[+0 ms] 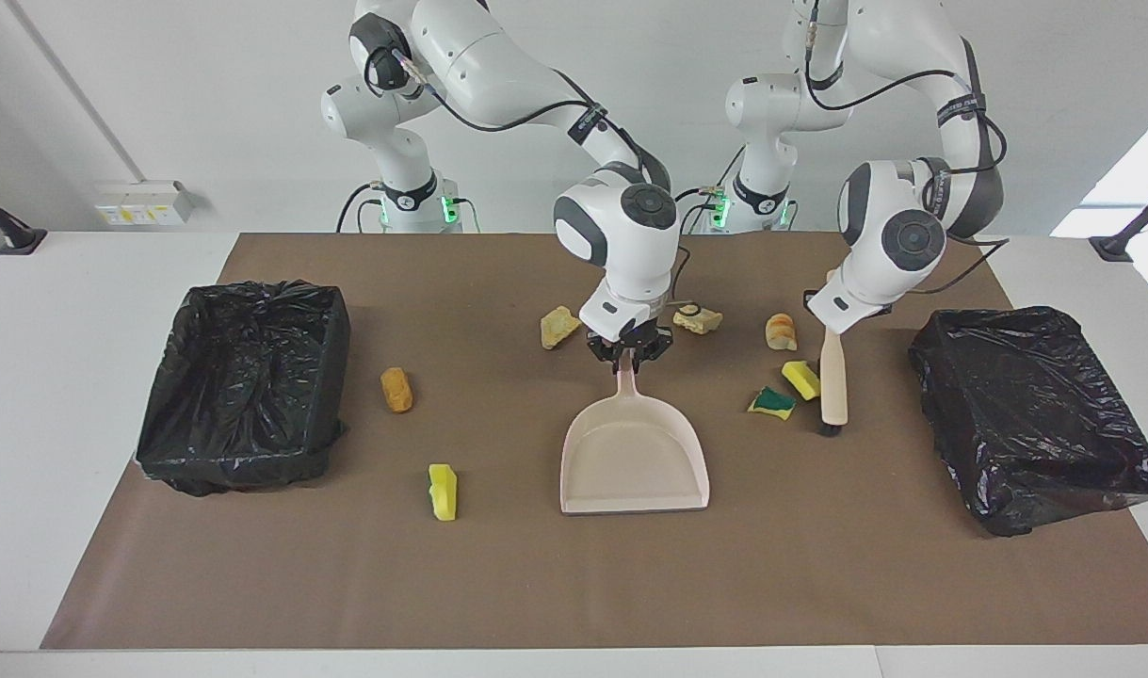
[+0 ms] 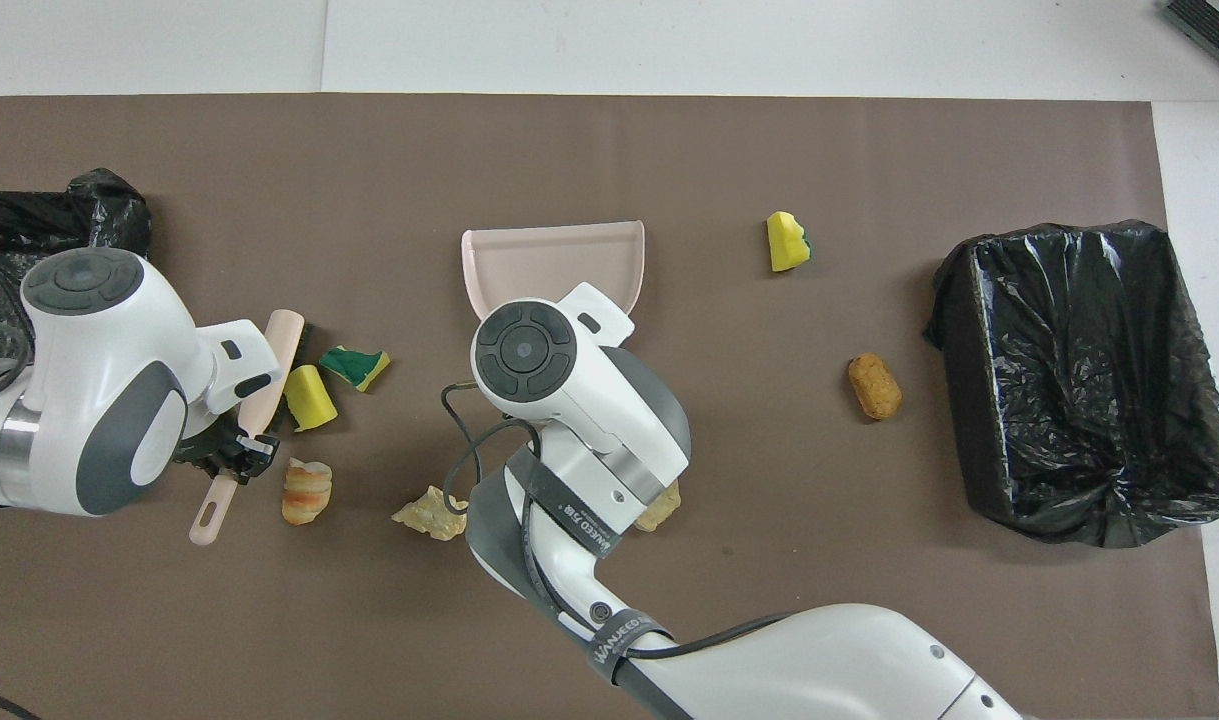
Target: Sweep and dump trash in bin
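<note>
My right gripper [image 1: 627, 356] is shut on the handle of the beige dustpan [image 1: 635, 452], which lies flat mid-table with its mouth away from the robots [image 2: 554, 260]. My left gripper [image 1: 821, 309] is shut on the beige brush [image 1: 833, 377], whose black bristle end rests on the mat. Two sponge bits, one yellow [image 1: 801, 379] and one green-backed [image 1: 772, 403], lie beside the bristles. A bread lump [image 1: 781, 331] and two pale chunks [image 1: 698, 320] [image 1: 559, 327] lie nearer the robots. An orange-brown lump [image 1: 396, 389] and a yellow sponge bit [image 1: 443, 492] lie toward the right arm's end.
Two bins lined with black bags stand at the table's ends: one [image 1: 244, 414] at the right arm's end, one [image 1: 1035, 452] at the left arm's end, close to the brush. A brown mat [image 1: 574, 584] covers the table.
</note>
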`<action>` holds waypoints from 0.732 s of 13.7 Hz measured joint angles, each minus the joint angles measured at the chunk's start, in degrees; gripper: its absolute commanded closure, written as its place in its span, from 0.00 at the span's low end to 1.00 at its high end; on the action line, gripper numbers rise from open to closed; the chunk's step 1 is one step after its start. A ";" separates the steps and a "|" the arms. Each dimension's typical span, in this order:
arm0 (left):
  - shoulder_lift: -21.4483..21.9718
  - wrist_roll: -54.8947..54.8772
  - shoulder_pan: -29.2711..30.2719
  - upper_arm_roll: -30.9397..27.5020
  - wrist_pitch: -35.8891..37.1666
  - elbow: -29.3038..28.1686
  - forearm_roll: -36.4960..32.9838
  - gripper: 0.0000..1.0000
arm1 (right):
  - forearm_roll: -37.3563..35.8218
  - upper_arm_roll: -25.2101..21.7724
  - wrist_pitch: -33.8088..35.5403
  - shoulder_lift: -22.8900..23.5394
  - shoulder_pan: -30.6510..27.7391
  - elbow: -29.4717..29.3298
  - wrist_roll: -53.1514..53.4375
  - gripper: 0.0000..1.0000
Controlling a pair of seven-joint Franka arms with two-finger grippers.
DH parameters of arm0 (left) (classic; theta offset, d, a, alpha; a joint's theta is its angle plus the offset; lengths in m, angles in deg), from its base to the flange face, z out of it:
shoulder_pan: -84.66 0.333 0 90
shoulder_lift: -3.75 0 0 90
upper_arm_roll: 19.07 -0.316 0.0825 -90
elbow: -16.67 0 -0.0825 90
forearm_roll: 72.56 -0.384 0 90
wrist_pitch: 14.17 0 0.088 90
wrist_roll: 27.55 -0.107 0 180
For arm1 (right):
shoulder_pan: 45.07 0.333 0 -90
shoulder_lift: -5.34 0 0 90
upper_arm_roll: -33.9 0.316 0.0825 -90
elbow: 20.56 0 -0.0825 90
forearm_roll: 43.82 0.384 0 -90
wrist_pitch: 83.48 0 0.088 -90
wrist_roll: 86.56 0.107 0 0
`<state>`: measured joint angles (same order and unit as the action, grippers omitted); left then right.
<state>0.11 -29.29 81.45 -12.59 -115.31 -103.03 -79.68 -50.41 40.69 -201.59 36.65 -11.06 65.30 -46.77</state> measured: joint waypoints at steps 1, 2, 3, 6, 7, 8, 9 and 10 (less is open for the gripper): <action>0.00 0.24 -0.08 0.95 0.00 0.00 0.81 1.00 | -0.01 -0.01 0.37 -0.19 -0.03 -0.08 -1.47 1.00; 0.01 1.02 -0.12 1.89 0.00 0.00 1.46 1.00 | -0.01 0.00 0.98 -0.54 -0.07 -0.17 -3.24 1.00; 0.02 2.31 -0.14 2.93 0.00 0.01 1.83 1.00 | -0.01 0.00 1.54 -0.99 -0.15 -0.23 -5.41 1.00; 0.36 10.23 -0.22 7.24 0.63 0.06 2.19 1.00 | 0.02 0.00 5.14 -2.96 -0.96 -0.29 -12.78 1.00; 0.84 13.71 -0.27 8.21 1.87 0.09 2.25 1.00 | 0.03 0.01 6.99 -3.75 -1.32 -0.28 -16.12 1.00; 1.68 16.48 -0.28 8.54 3.63 0.10 2.58 1.00 | 0.04 0.00 8.84 -4.46 -1.65 -0.29 -19.93 1.00; 2.88 18.99 -0.27 8.52 5.78 0.08 3.22 1.00 | 0.09 0.02 11.23 -5.16 -1.97 -0.28 -24.44 1.00; 4.24 21.25 -0.26 8.43 7.70 0.03 3.82 1.00 | 0.29 0.02 13.39 -5.77 -2.32 -0.28 -28.08 1.00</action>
<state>4.35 -8.04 81.19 -4.16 -107.61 -102.99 -75.86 -50.12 40.71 -188.20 30.87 -13.38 65.03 -74.86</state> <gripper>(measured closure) 0.740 0.687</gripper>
